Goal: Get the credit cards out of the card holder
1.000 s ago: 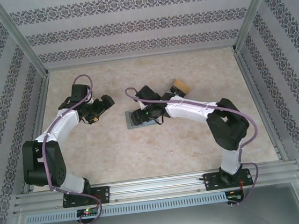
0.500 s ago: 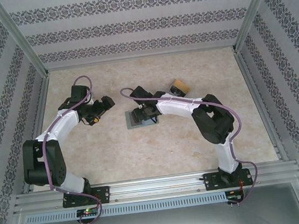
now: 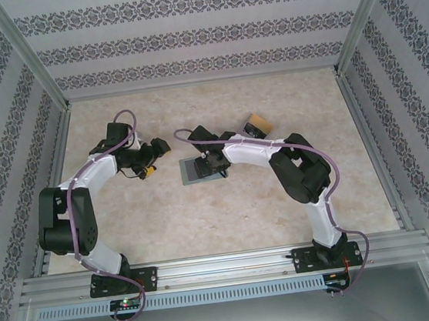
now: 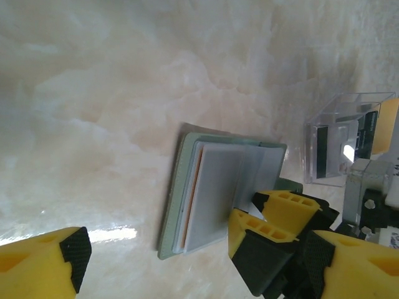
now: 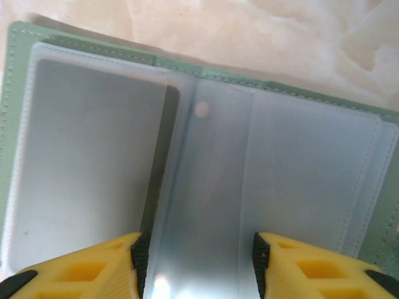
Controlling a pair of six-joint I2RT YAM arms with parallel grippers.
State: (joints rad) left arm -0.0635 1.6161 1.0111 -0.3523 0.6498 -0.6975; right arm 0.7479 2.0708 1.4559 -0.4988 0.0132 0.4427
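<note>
Card holder [image 3: 198,170] [image 4: 171,212] [image 5: 212,73] lies opened on the marble-pattern table [image 3: 168,228], just left of centre. Its clear sleeves face up, and the credit cards [image 4: 215,187] are seated inside with a tan-orange edge showing at the side of the stack. Right gripper [image 3: 213,163] [image 4: 262,215] [image 5: 196,249] is down over the holder, fingers moderately apart and straddling a clear sleeve leaf, gripping nothing. Left gripper [image 3: 153,161] [image 4: 193,261] hovers just left of the holder with fingers wide and empty, and a clear plastic case [image 3: 257,127] lies apart, farther back on the right.
</note>
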